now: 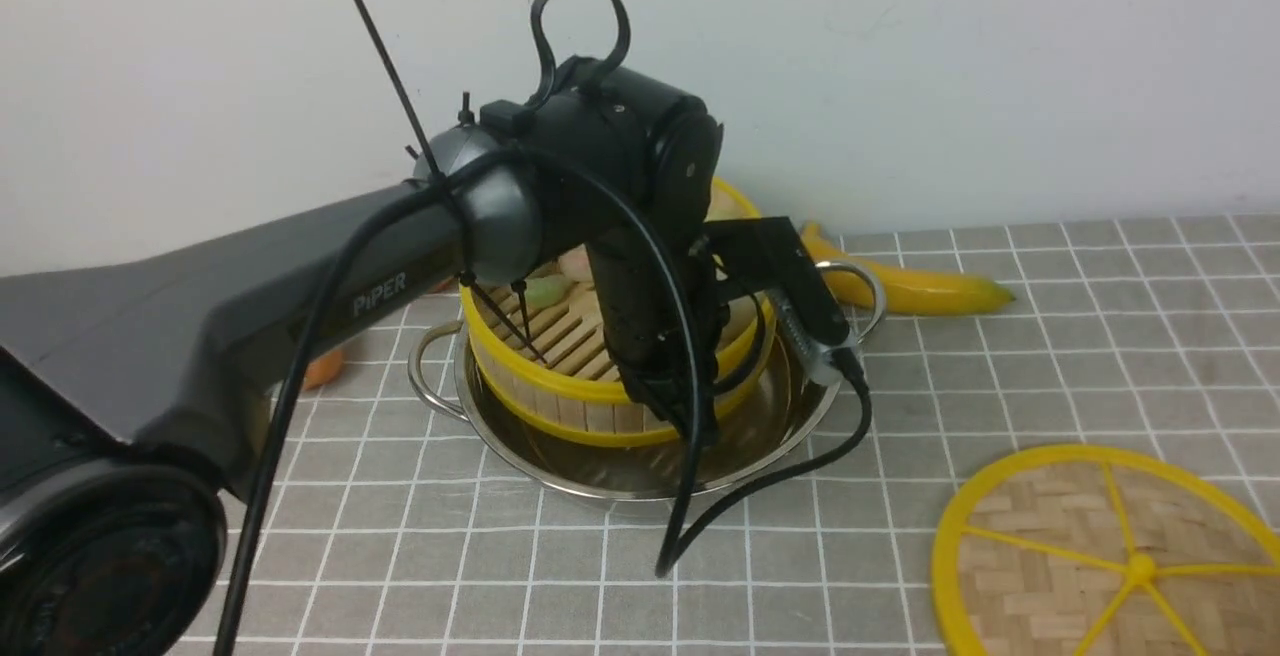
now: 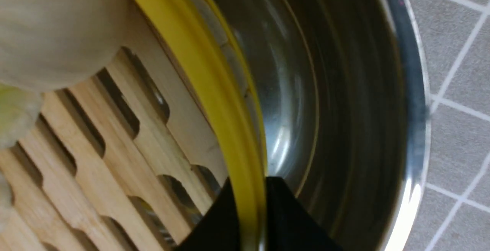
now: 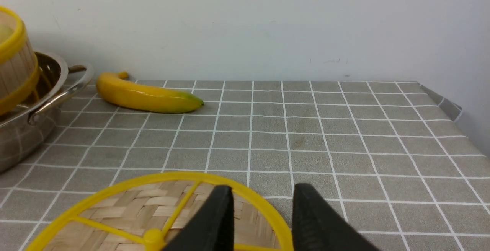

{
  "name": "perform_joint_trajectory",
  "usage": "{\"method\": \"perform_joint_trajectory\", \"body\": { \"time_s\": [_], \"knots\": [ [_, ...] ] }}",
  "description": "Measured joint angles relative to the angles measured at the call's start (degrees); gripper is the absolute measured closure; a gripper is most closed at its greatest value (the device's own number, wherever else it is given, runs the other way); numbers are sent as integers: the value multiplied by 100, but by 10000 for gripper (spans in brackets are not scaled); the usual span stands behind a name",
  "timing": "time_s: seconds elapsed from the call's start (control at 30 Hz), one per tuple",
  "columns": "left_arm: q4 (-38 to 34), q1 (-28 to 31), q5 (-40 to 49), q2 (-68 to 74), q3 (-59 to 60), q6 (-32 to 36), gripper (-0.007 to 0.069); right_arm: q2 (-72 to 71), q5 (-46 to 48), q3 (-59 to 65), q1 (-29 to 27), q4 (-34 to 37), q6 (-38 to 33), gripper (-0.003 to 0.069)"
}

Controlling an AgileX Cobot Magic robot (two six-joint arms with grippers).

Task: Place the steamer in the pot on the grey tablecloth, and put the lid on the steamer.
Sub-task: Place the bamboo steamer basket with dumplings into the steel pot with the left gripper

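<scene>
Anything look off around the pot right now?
The steamer looks askew: tilted and crowded toward the left side of the pot, wide gap on the right. The left gripper is clamped on its rim; it seems not settled flat yet.

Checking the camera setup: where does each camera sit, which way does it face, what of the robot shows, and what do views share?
Front view: between the arms, facing forward; shows left arm and left gripper, clamped on the steamer, tilted in the pot.
Left wrist view: on that wrist, looking down its fingers at steamer rim and pot wall.
Right wrist view: low by the lid, facing the wall; open right gripper shows.
Shared: all show the pot.
</scene>
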Motion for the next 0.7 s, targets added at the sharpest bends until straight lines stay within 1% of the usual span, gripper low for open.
{"method": "perform_joint_trajectory", "body": {
  "time_s": [0.13,0.37,0.7],
  "knots": [
    [-190,29,-6,12,-12,25,585,0,0,0,0,0,0,416],
    [-884,29,66,115,-12,166,584,0,0,0,0,0,0,416],
    [-903,40,16,127,-12,166,584,0,0,0,0,0,0,416]
  ]
}}
